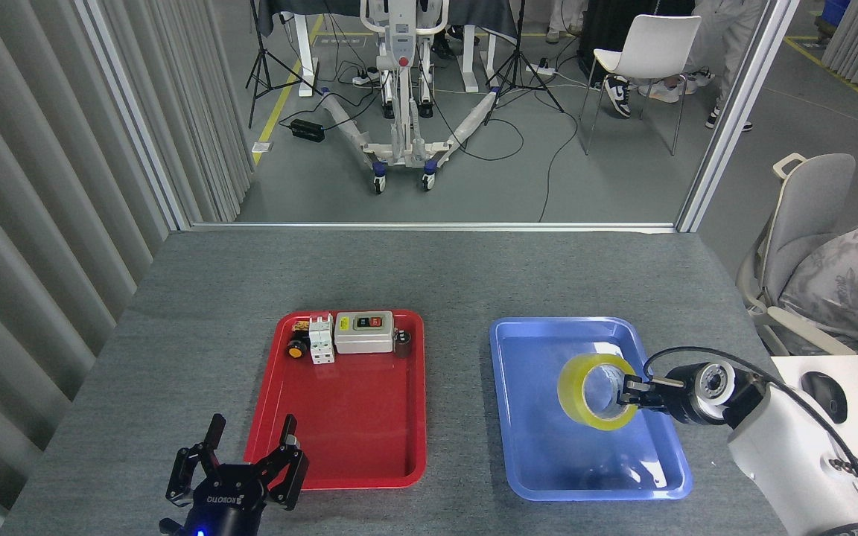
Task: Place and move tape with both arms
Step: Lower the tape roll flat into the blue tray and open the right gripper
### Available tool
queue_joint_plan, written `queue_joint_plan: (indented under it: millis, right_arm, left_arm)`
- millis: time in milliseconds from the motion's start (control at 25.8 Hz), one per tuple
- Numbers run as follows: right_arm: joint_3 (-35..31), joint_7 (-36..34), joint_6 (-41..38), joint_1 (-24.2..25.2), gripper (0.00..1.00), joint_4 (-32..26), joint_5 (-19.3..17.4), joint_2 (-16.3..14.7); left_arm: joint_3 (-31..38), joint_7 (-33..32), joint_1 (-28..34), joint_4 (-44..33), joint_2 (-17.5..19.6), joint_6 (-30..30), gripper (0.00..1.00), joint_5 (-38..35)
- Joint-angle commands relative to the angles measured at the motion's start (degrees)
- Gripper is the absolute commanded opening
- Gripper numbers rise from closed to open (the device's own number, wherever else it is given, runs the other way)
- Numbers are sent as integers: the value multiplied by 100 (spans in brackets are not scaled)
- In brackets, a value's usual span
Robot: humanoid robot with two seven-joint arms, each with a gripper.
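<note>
**Tape held over the blue tray, left tool waiting**

The tape (597, 391) is carried by the right tool (631, 392), whose fingers are clamped on the roll's right-hand wall, one finger appearing to reach inside the core. The roll is held tilted, its open core turned partly toward the head view, and it is seen over the middle of the blue tray (526, 447). A dark shadow on the tray floor below it suggests that the roll is raised and not yet set down. This pose is judged to suit a placement: the tray is bare, so the roll can be lowered anywhere inside its rim.

The left tool (249, 465) is held raised at the near edge of the worktop (429, 275), just beside the near left corner of the red tray (339, 454). Its fingers are spread apart and nothing is gripped. It is presumably parked there while the tape is handled by the right tool.

The switch box (363, 332) and the white breaker (320, 339) are lined up along the far end of the red tray, leaving its near part free.
</note>
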Motion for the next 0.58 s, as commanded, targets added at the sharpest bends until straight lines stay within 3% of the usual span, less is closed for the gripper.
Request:
queue_joint_plan:
  millis: [0,271,542]
  right_arm:
    - [295,104,293,-295,6,346,-18,92]
    - [506,68,434,-401,6,531,-18,145]
    - [567,33,425,-410,8,821,-9,418]
  left_arm:
    - [-1,-2,-10,23,6,8,99,-7]
    - [-1,-2,-37,6,6,8,99,-7]
    - [-9,-11,-80,-12,6,-1,99,-7]
